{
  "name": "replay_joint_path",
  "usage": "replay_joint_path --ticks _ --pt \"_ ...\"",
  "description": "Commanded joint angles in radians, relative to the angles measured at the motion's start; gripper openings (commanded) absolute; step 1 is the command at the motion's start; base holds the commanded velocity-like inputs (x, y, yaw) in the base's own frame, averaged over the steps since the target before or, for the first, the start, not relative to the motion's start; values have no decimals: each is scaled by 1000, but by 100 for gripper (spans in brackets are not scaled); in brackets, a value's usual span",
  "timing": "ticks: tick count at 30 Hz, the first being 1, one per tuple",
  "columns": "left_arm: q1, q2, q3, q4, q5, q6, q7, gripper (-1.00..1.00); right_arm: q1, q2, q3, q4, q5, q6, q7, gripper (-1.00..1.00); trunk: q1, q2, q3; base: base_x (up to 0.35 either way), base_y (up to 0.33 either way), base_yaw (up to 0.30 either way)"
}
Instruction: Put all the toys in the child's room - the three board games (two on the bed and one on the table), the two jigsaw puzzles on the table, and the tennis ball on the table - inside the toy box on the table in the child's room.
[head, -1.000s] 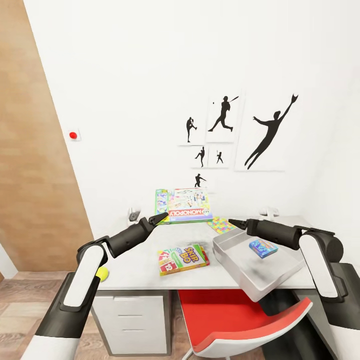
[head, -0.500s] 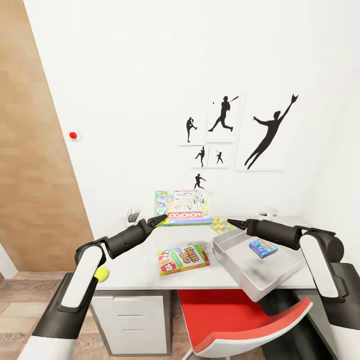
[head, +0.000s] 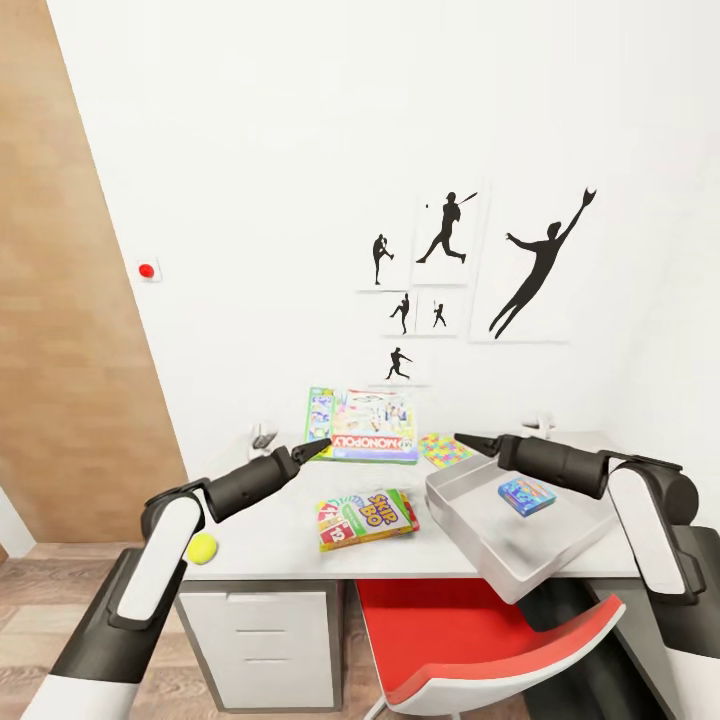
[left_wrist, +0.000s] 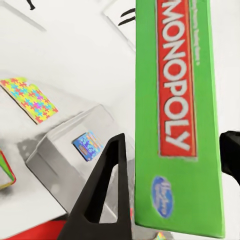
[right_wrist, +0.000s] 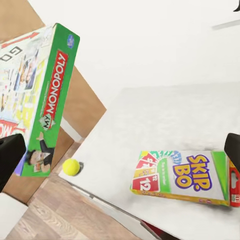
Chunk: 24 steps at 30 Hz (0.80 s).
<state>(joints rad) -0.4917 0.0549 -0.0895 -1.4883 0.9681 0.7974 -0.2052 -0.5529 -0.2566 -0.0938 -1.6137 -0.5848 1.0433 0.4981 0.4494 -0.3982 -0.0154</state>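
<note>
Left gripper (head: 322, 444) jaws clamp the Monopoly box (head: 365, 425) edge for lifting; right gripper (head: 465, 440) aperture indeterminable

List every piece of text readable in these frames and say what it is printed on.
"MONOPOLY": red band on the green edge of the white Monopoly game box, held in the left gripper.
"MY" before "MONOPOLY": same edge, right wrist view.
"SKIP BO": green-yellow-red card game box lying on the pale grey table.
"12": red card on that box's front.
Oval blue logo on the Monopoly edge: too blurred.
Small blue game box in the grey toy box: too small.
</note>
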Motion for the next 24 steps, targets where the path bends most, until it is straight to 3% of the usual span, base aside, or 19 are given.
replay_joint_path --ticks 1,5,16,24 --pt "0 1 -1 0 -8 3 -8 -100 -1 0 -3 0 6 4 14 100 1 -2 -2 0 0 0" --pt "1 3 -3 2 -31 1 -22 -100 -1 -1 -6 0 -11 4 22 100 1 -2 -2 0 0 0" --pt "2 5 -11 6 -48 0 -37 -100 -2 -3 -9 1 -66 4 27 100 1 -2 -2 0 0 0" --pt "2 1 -56 11 -87 -21 -41 -100 -3 -5 -12 2 -86 4 28 100 1 -2 -2 0 0 0"
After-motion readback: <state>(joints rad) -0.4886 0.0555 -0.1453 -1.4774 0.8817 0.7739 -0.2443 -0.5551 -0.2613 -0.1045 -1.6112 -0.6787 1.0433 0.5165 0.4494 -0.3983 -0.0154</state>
